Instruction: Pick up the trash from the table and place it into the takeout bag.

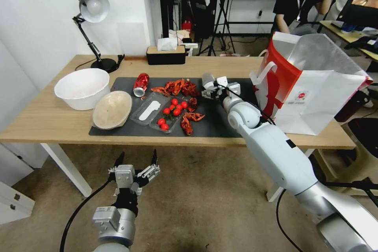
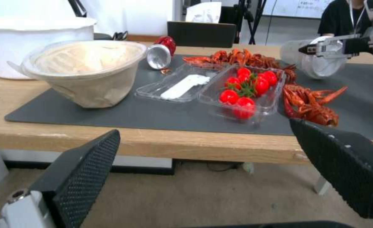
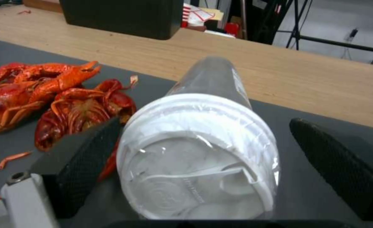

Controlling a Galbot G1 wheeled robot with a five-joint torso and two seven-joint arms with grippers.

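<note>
The right gripper (image 3: 203,171) has its jaws spread wide on either side of a clear cup with a white lid (image 3: 199,152), which lies on its side on the dark grey mat (image 1: 220,126) with its lid end toward the wrist; one finger (image 3: 89,155) looks to be just at the lid's rim, the other stands apart from it, and the jaws have not closed on the cup. Right beside the cup lies a heap of red crayfish shells (image 3: 55,98), and more shells (image 1: 179,86) run along the mat's far edge, with another few (image 1: 189,120) nearer its front edge. Between them sits an open clear plastic tray (image 1: 157,112), one half holding cherry tomatoes (image 2: 245,88), the other a white label. Toward the counter's left end, a crushed red can (image 1: 140,84) lies on the mat near its far edge, a beige round bowl (image 1: 112,109) rests tilted at the mat's left front corner, and a large white bowl (image 1: 82,88) stands on the bare wood just beyond it. The takeout bag (image 1: 311,86) stands open at the right end of the counter (image 1: 47,122), close to the right arm. The left gripper (image 1: 136,163) is held in front of the counter's front edge, over the floor, jaws wide and holding nothing.
</note>
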